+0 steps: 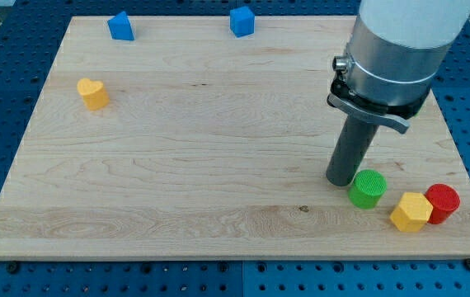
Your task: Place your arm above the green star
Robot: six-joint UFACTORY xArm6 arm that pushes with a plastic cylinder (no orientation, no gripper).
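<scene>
A pale wooden tabletop lies on a blue perforated base. The arm comes down from the view's top right as a white and grey cylinder ending in a straight dark rod. There are no fingers on this arm, only the rod. My tip rests on the wood at the view's lower right, just left of and slightly above a green ribbed block, whose star shape cannot be confirmed; whether they touch I cannot tell. To its right sit a yellow hexagonal block and a red round block, touching each other. Well apart, an orange heart-shaped block sits at the left. Two blue blocks stand near the top edge.
</scene>
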